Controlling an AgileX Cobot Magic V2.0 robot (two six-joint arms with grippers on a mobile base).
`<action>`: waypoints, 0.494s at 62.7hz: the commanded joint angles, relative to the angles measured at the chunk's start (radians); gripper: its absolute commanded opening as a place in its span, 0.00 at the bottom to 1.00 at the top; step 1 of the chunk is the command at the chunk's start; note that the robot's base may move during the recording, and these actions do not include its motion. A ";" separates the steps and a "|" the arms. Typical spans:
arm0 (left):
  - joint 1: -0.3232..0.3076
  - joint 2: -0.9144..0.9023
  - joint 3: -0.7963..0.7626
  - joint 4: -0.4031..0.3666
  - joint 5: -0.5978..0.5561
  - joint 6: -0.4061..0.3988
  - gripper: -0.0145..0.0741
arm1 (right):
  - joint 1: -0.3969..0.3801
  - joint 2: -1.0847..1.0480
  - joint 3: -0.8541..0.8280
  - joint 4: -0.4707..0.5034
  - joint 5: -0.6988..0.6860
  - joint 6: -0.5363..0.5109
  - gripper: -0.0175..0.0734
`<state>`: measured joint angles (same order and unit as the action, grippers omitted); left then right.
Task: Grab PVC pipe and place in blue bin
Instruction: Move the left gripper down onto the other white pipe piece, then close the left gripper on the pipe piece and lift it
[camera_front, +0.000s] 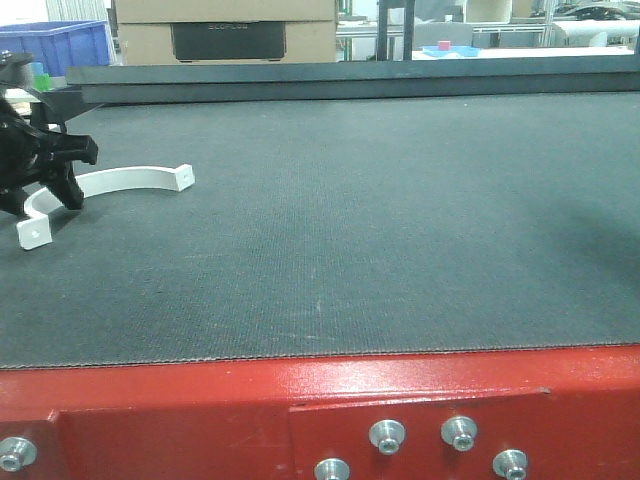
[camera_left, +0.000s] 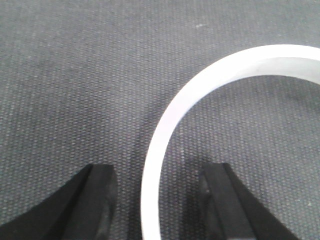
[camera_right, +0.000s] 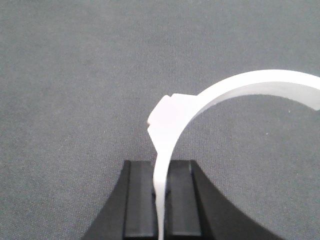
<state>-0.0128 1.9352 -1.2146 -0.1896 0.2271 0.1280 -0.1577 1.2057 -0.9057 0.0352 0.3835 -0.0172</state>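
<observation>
The left hand (camera_left: 157, 175) is released. Its black fingers (camera_left: 95, 200) stand apart on either side of a white curved pipe (camera_front: 130, 180), and from the wrist view neither finger seems to touch it. The pipe lies flat on the dark table (camera_front: 380, 220) near the left side, its arc running from the hand out to a small tab at each end. The right hand (camera_right: 160, 167) is clenched on a second pipe (camera_right: 240, 85), gripping the thin strip just below a tab. The front view does not show this hand. The blue bin (camera_front: 60, 45) stands beyond the table's far left corner, beside cardboard boxes (camera_front: 225, 30).
</observation>
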 joint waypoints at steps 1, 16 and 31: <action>-0.005 0.023 -0.003 -0.001 -0.013 -0.001 0.46 | 0.000 -0.008 -0.002 0.001 -0.028 -0.003 0.01; -0.005 0.027 -0.003 0.001 -0.035 -0.001 0.29 | 0.000 -0.008 -0.002 0.001 -0.031 -0.003 0.01; -0.005 0.027 -0.003 0.023 -0.035 -0.001 0.04 | 0.000 -0.008 -0.002 0.001 -0.031 -0.003 0.01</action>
<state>-0.0128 1.9477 -1.2146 -0.1778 0.1833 0.1304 -0.1577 1.2057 -0.9057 0.0352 0.3769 -0.0172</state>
